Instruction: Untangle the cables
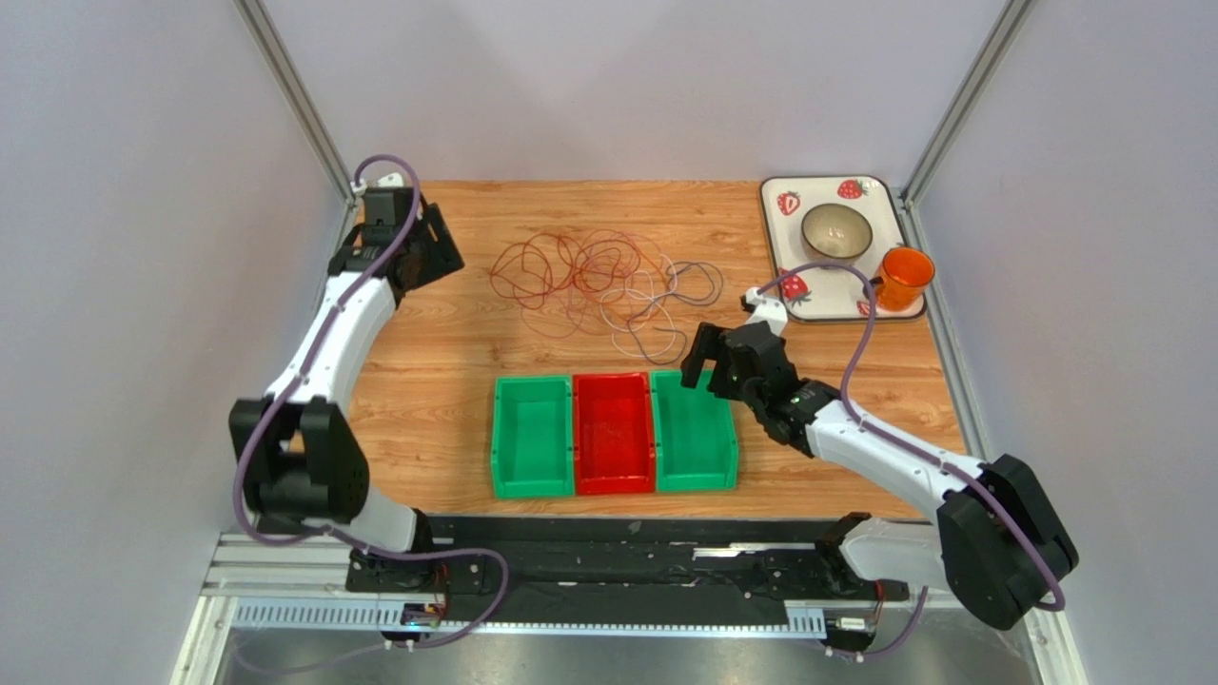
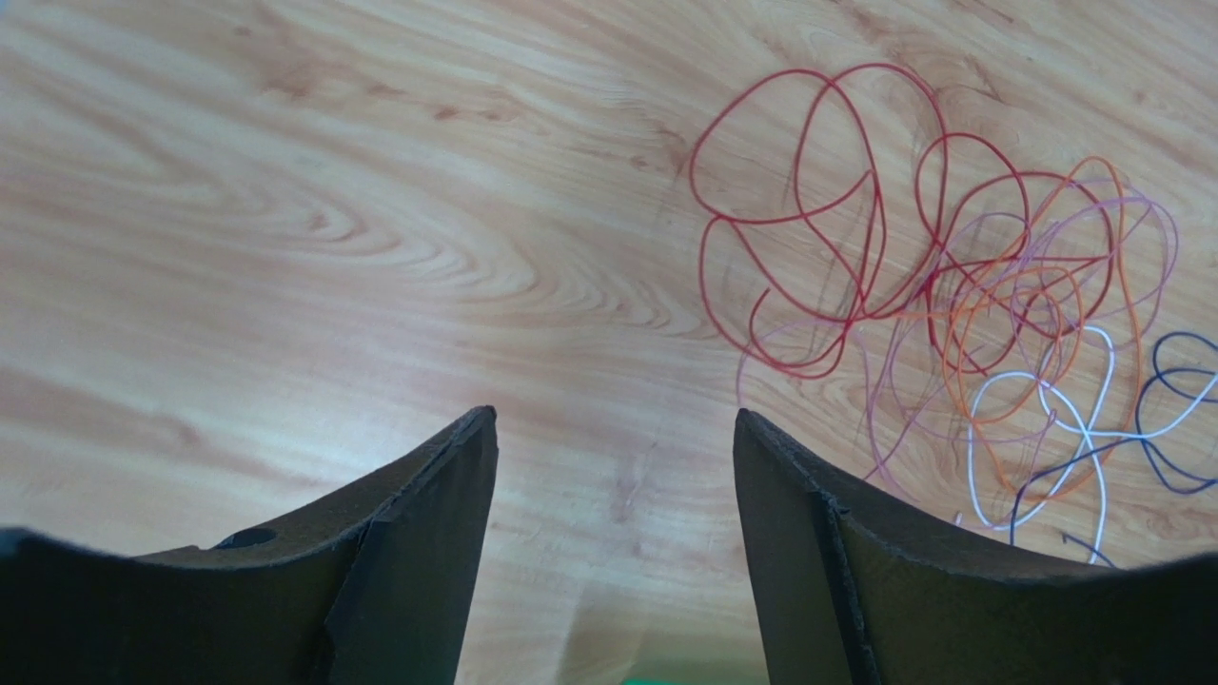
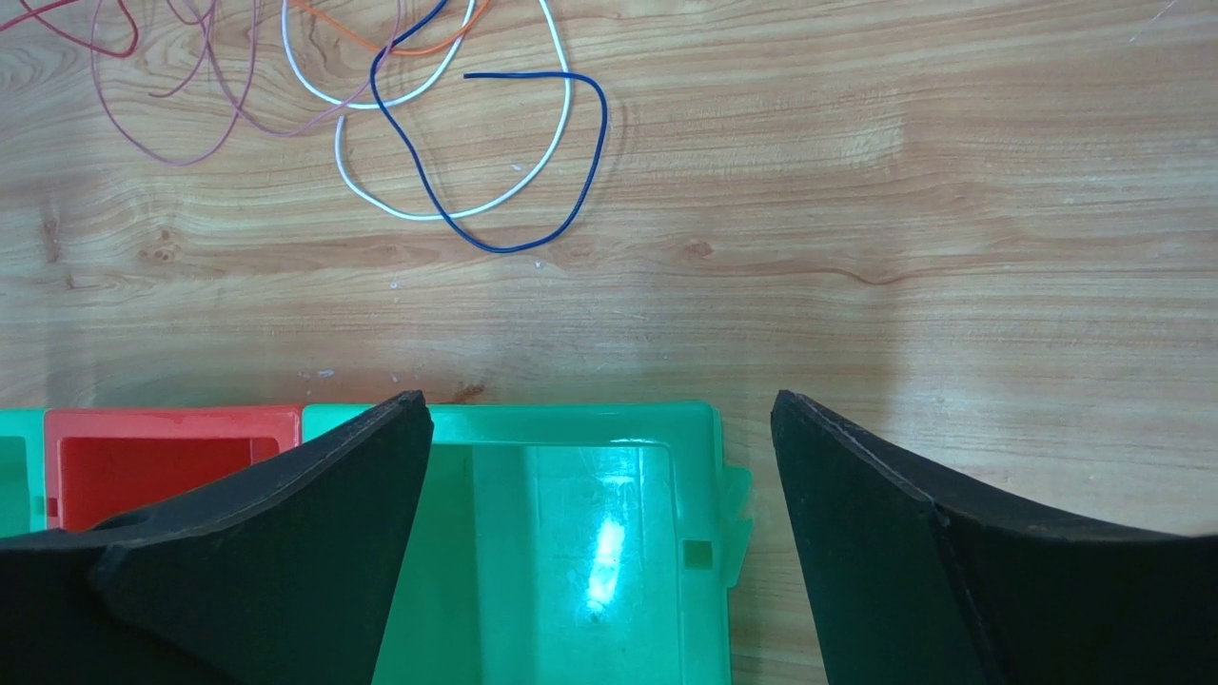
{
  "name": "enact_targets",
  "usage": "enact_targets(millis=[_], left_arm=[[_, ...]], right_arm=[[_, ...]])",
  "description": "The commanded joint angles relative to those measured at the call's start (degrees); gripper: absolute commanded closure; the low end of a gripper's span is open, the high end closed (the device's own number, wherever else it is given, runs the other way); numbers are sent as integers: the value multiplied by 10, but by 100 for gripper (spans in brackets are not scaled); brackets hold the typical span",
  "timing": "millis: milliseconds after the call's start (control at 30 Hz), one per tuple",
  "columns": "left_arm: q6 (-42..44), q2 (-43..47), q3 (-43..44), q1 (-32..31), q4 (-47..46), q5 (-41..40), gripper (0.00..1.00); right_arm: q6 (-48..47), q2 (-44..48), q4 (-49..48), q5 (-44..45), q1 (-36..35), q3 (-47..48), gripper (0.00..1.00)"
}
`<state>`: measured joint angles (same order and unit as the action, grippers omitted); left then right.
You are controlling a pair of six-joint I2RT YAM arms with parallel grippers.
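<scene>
Because the thin, springy wire cables (image 1: 608, 286), looped in red, orange, pinkish, white and dark blue, lie heaped and interlaced on the far middle of the wooden table (image 1: 429, 371), we judge that pulling any one loop could drag the whole tangle along, or cinch a crossing tighter instead of freeing it. Each strand is hair-thin and lies flat on smooth, grained wood, so a pinch may close on nothing or catch two strands at once. The left jaws stand apart and empty, short of the red loops at the heap's left edge. The right jaws, also apart and empty, hang over the right-hand glossy green plastic bin (image 1: 695, 428), near the white and blue loops. A dragged strand could snag that rim, or that of the red plastic bin (image 1: 614, 433) or the other green bin (image 1: 531, 435). Well apart at the far right sit a strawberry-printed tray (image 1: 887, 207), a grey bowl (image 1: 837, 229) and a translucent orange cup (image 1: 905, 274).
</scene>
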<state>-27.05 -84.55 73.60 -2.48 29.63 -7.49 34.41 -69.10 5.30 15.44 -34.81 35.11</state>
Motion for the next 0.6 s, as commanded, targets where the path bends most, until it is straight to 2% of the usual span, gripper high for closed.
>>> enact_targets(millis=[0,200,333,567], left_arm=[[15,-86,85,-4,10,70,31],[87,-183,200,-111,48,5,29],[90,-260,268,-138,69,37,31],[152,-382,388,-186,74,33,35]], right_arm=[[-6,28,-27,27,-2,2,5],[69,146,-67,95,18,-104,0],[94,213,-112,86,55,-157,0],[77,154,-110,43,65,-124,0]])
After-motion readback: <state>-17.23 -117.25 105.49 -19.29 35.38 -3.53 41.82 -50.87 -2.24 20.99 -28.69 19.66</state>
